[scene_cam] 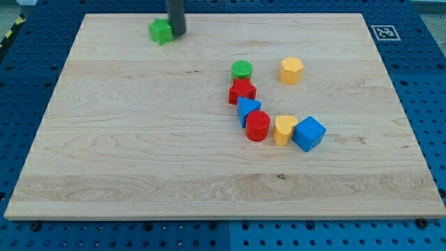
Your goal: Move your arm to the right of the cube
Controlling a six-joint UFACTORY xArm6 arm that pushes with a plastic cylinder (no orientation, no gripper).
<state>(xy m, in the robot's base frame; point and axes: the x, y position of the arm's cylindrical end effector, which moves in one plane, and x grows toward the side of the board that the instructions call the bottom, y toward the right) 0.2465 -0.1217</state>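
My tip point(177, 33) rests on the wooden board point(139, 174) near the view's top edge, touching or just beside the right flank of a green block point(161, 31) whose shape I cannot make out surely. The arm carries no pincer at all, only the dark rod, so there is nothing to open or clamp.

The task's thing, the blue cube point(309, 133), sits well apart from the tip, down and toward the view's right. It ends a curved chain of blocks: touching the cube's left side is a yellow heart-like block point(283, 130), then a red cylinder point(257, 126), a blue triangular block point(247, 109), a red star-like block point(242, 90) and a green cylinder point(241, 69) at the top of the chain. A yellow hexagonal block point(291, 70) stands alone above the cube, apart from it.

Because the chain closes off the cube's left, a straight run from the tip would, I judge, plough through the green cylinder or the yellow hexagonal block. Right of the cube the board lies bare out to its right edge, with ample room. A sweep along the top edge, passing right of the yellow hexagonal block and then down beside the cube, looks the safest route.
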